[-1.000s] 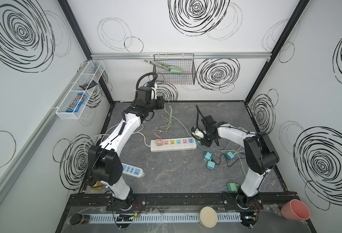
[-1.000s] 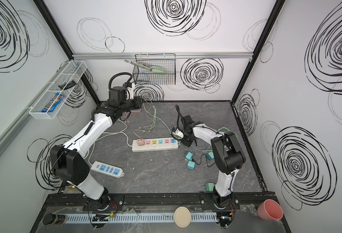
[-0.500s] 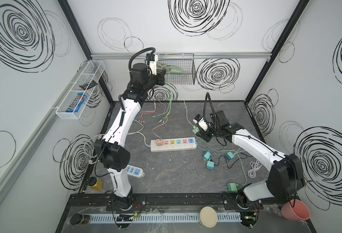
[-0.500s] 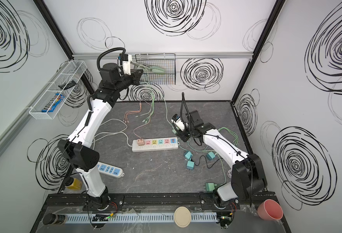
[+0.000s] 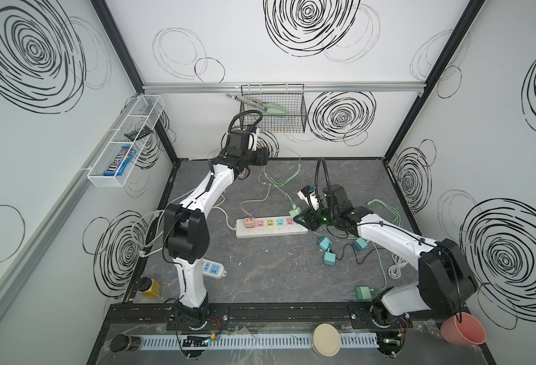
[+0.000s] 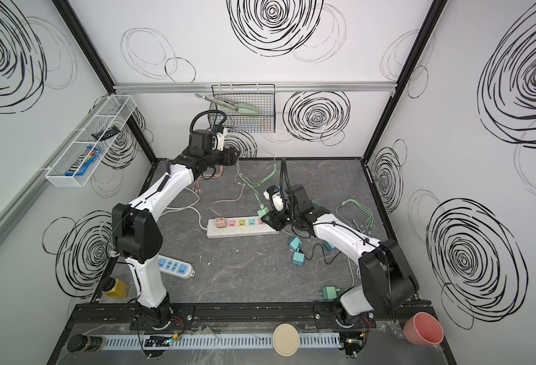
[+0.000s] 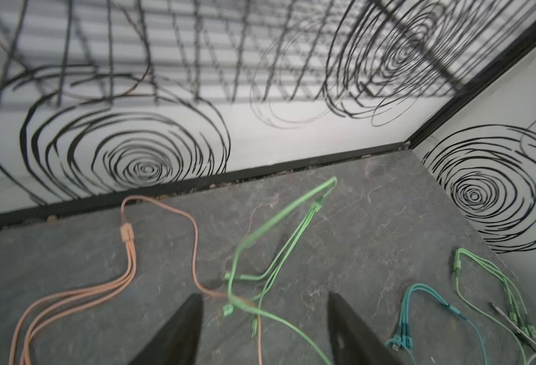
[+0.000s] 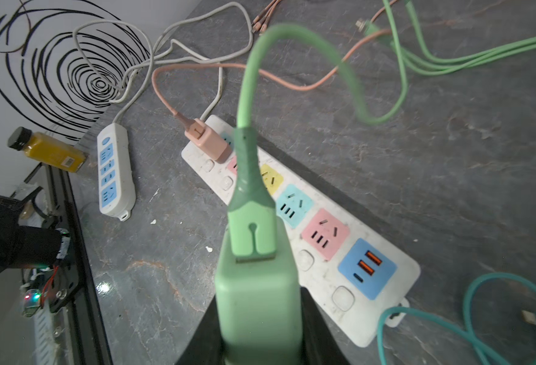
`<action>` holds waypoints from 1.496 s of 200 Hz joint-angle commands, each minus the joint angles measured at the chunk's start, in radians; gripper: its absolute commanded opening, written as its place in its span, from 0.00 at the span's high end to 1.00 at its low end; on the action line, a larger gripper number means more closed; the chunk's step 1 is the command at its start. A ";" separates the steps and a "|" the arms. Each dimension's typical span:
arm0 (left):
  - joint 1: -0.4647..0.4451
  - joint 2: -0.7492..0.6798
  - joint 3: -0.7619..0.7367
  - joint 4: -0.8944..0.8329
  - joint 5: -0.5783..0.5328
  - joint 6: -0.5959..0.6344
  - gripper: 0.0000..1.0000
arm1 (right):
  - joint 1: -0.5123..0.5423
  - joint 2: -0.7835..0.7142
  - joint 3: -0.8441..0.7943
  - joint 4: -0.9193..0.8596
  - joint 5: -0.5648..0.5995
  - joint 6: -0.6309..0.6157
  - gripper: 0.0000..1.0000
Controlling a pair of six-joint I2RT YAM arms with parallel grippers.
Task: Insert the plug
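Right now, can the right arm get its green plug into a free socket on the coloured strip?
Probably yes: the right gripper holds the green plug close to the power strip, whose teal socket stands bare; the pink plug fills only an end socket.

Pink plug blocks 1 end socket of the strip — neighbouring sockets lie bare; green cables clutter beyond.
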 commanded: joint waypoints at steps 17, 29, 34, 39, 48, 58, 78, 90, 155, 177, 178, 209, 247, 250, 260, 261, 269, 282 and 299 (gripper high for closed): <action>0.000 -0.254 -0.232 -0.078 -0.042 0.039 0.04 | -0.007 -0.024 0.005 0.027 -0.102 -0.082 1.00; -0.002 -0.308 -0.254 -0.107 -0.015 0.083 0.04 | -0.011 -0.018 0.019 0.002 -0.120 -0.129 1.00; -0.005 -0.323 -0.253 -0.133 0.002 0.113 0.04 | -0.011 -0.016 0.024 -0.010 -0.127 -0.150 1.00; -0.011 -0.336 -0.249 -0.163 0.021 0.148 0.04 | -0.010 -0.014 0.030 -0.025 -0.130 -0.169 1.00; -0.023 -0.363 -0.250 -0.219 0.057 0.221 0.04 | -0.013 -0.012 0.044 -0.046 -0.144 -0.204 1.00; -0.042 -0.395 -0.266 -0.273 0.092 0.310 0.04 | -0.014 -0.012 0.055 -0.060 -0.165 -0.241 1.00; -0.094 -0.481 -0.347 -0.310 0.150 0.490 0.02 | -0.016 -0.016 0.067 -0.061 -0.207 -0.303 1.00; -0.131 -0.532 -0.398 -0.287 0.183 0.560 0.02 | -0.017 -0.019 0.067 -0.059 -0.240 -0.347 0.99; -0.255 -0.489 -0.370 -0.379 0.269 0.864 0.03 | -0.014 -0.036 0.088 -0.118 -0.311 -0.541 0.99; -0.266 -0.498 -0.380 -0.363 0.336 0.969 0.02 | -0.014 -0.039 0.091 -0.142 -0.303 -0.601 0.98; -0.268 -0.499 -0.380 -0.364 0.337 0.977 0.02 | -0.013 -0.039 0.091 -0.142 -0.303 -0.604 0.98; -0.306 -0.455 -0.346 -0.425 0.335 1.081 0.01 | -0.012 -0.041 0.090 -0.134 -0.319 -0.660 0.98; -0.306 -0.389 -0.312 -0.478 0.390 1.127 0.04 | -0.003 -0.099 -0.012 0.025 -0.377 -0.741 1.00; -0.306 -0.387 -0.311 -0.480 0.398 1.130 0.05 | -0.002 -0.101 -0.014 0.033 -0.380 -0.740 1.00; -0.308 -0.382 -0.315 -0.481 0.416 1.135 0.08 | -0.002 -0.106 -0.014 0.043 -0.384 -0.741 1.00; -0.308 -0.382 -0.316 -0.481 0.417 1.135 0.09 | -0.002 -0.106 -0.013 0.044 -0.385 -0.742 1.00; -0.309 -0.380 -0.321 -0.478 0.429 1.134 0.14 | -0.002 -0.105 -0.012 0.040 -0.391 -0.753 1.00; -0.310 -0.380 -0.331 -0.464 0.448 1.133 0.25 | -0.002 -0.108 -0.013 0.041 -0.399 -0.768 1.00; -0.310 -0.386 -0.350 -0.424 0.473 1.111 0.29 | 0.001 -0.109 -0.023 0.059 -0.396 -0.769 1.00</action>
